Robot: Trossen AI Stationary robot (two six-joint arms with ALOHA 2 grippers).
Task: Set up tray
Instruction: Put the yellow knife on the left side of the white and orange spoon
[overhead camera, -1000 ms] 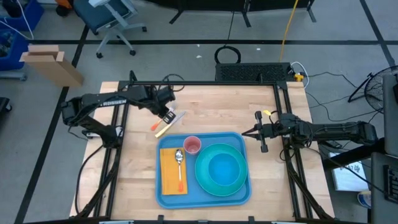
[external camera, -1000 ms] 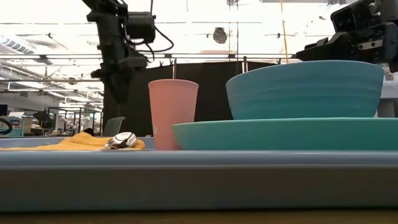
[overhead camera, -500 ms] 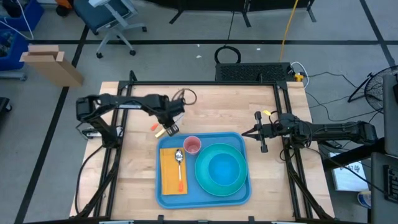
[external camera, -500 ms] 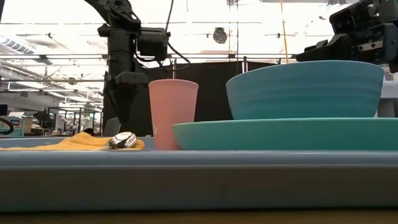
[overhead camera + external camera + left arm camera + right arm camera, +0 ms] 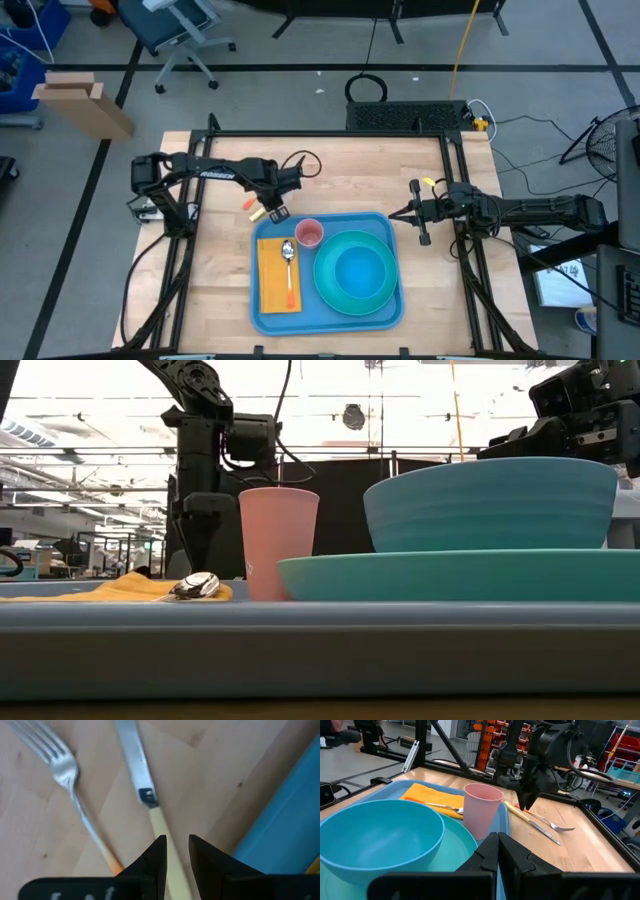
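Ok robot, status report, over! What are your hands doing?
Left gripper astride knife handle beside fork. Right gripper shut, parked right of tray. Nothing blocking.

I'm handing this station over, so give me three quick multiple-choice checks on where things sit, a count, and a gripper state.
1. Where does the pink cup stand?
A. on the bare table
B. inside the tray
C. in the bowl

2. How many utensils lie on the table outside the tray?
A. two
B. none
C. four

3. How are the left gripper's fingers?
A. spread wide, above the bowl
B. holding the spoon
C. narrowly apart, straddling the knife's handle

Answers: 1 B, the cup stands within the rim beside the plate. 2 A, only the fork and knife lie there. 3 C, the cream handle runs between the fingertips.
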